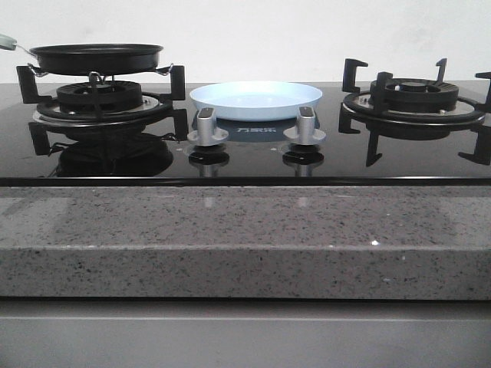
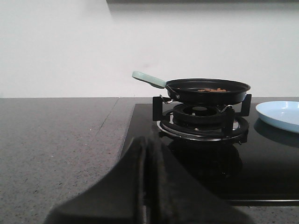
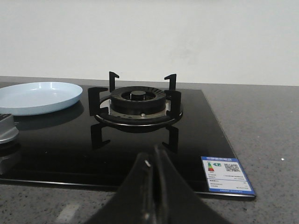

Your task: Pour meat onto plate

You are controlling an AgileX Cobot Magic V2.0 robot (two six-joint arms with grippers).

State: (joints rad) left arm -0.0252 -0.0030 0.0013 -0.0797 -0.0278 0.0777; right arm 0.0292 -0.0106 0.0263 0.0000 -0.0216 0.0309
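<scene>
Left gripper: fingers are seen pressed together with nothing between them, low over the grey stone counter, just short of the hob's near edge.
Right gripper: fingers are likewise seen closed against each other, empty, at the front edge of the hob.
Meat: reddish-brown slices are seen inside the black frying pan; only a thin strip is visible over the rim.
Frying pan: seated on the left burner grate, pale handle pointing away from the plate.
Plate: pale blue, placed on the black glass hob between the two burners, behind the two silver knobs; nothing is seen on it.
Right burner: uncovered.
Label: a blue-edged sticker is noted at the hob's near right corner.
</scene>
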